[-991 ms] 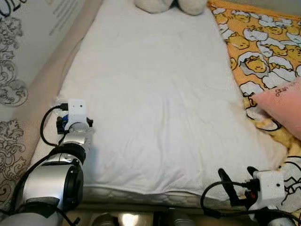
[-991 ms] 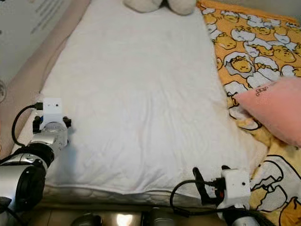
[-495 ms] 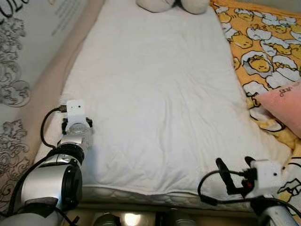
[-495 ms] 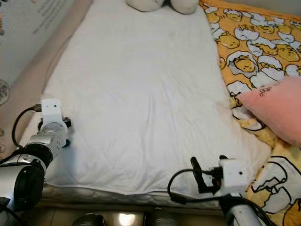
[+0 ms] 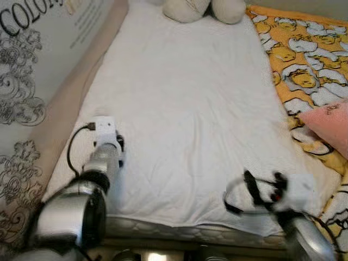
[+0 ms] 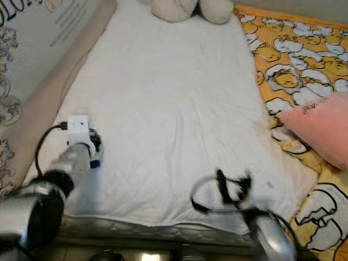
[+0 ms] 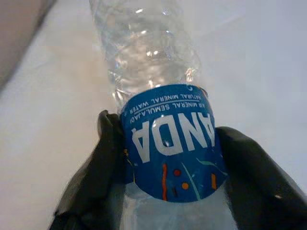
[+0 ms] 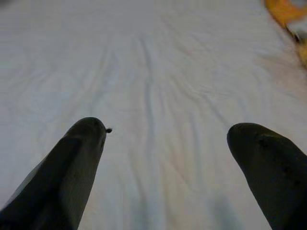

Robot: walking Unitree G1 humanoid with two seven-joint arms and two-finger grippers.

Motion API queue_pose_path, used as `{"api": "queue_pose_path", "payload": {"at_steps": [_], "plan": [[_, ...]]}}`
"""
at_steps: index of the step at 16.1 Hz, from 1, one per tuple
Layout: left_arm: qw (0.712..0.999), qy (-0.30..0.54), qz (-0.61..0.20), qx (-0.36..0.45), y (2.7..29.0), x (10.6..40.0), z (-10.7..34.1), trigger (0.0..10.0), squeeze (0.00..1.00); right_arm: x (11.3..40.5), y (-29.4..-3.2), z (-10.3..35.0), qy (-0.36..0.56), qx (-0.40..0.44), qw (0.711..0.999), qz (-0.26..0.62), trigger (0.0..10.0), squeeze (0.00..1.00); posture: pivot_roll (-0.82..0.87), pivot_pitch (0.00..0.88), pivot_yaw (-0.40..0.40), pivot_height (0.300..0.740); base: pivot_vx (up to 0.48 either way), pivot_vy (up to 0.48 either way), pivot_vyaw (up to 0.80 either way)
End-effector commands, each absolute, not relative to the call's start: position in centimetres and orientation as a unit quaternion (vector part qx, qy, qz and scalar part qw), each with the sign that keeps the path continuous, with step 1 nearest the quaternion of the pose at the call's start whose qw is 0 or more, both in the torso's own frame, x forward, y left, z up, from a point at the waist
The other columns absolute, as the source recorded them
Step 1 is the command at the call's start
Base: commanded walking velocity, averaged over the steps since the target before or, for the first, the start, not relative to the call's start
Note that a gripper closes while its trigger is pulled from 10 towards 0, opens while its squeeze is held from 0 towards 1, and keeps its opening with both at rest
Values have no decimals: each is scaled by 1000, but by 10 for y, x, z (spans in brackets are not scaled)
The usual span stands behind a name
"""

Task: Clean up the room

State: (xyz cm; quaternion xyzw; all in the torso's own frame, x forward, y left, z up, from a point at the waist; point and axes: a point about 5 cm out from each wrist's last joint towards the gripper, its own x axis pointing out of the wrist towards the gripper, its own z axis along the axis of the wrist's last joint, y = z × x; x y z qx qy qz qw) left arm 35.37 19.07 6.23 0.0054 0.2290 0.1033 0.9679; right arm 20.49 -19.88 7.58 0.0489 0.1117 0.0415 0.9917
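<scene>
Left wrist view gives you the clearest reading: the left gripper [image 7: 168, 167] has its jaws clamped on a water bottle [image 7: 160, 103], one black finger on each side of the blue label. The bottle is clear plastic and points away from the wrist over the white sheet [image 5: 185, 103].

From the head views, you see the left arm reaching forward over the near left part of the bed [image 5: 163, 231], close to the beige strip [image 5: 70, 98] along the wall. The bottle itself is hidden there behind the wrist.

The right gripper [image 8: 168, 158] hovers low over the sheet at the near right of the bed, jaws apart and holding nothing. Its arm is blurred in the head views.

Other items on the bed: a plush toy [image 5: 204, 8] at the far end, a pink pillow [image 5: 329, 122] on the yellow patterned cover [image 5: 304, 49] to the right.

Step in hand, as judged: the bottle is grasped and ready for removal. For the next move, lift it clear of the sheet, keep the grip firm since the thin plastic can deform, then carry it to a disposal point. No bin is visible.
</scene>
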Motion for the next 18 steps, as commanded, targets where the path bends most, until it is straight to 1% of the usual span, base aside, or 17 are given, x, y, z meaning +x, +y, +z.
{"api": "queue_pose_path", "payload": {"at_steps": [1,2,4,5,6,7,8,9,10,11,12,15,18], "plan": [[980,182,82,6,190,355,69,0,0,211,-198,78,96,36,994,47,10000,569,-55,0,-43,740,0,0,0],[989,132,67,7,191,349,73,0,0,222,-192,82,82,28,995,57,10000,565,10,0,-62,740,0,0,0],[998,38,47,3,197,326,93,0,0,245,-180,98,36,19,996,77,10000,533,73,0,-95,740,0,0,0],[999,10,39,13,199,321,101,0,0,250,-178,102,27,22,996,81,10000,529,97,0,-105,740,0,0,0],[998,-50,17,31,198,309,121,0,0,260,-173,106,12,21,995,95,10000,529,109,0,-113,740,0,0,0],[997,-71,11,35,198,303,128,0,0,264,-172,106,9,20,995,100,10000,533,145,0,-135,740,0,0,0],[996,-91,-2,26,193,269,137,0,0,273,-180,106,-8,64,995,79,10000,514,193,0,-160,740,0,0,0],[998,-64,-1,13,190,264,128,0,0,275,-180,100,-2,55,996,76,10000,522,203,0,-166,740,0,0,0],[999,-45,0,8,188,267,121,0,0,276,-177,97,3,52,995,80,10000,522,208,0,-169,740,0,0,0],[999,-35,0,5,187,270,118,9020,0,279,-172,93,9,49,995,85,10000,522,211,0,-170,740,0,0,0],[1000,-29,-5,5,185,272,117,10000,0,282,-169,91,10,50,995,87,10000,525,211,0,-165,740,0,0,0],[999,-4,-15,30,187,271,115,10000,0,291,-169,87,8,51,996,78,10000,533,196,0,-139,740,0,0,0],[999,6,-32,29,182,275,113,10000,0,292,-171,86,4,48,996,79,10000,533,178,0,-125,740,0,0,0]]}}
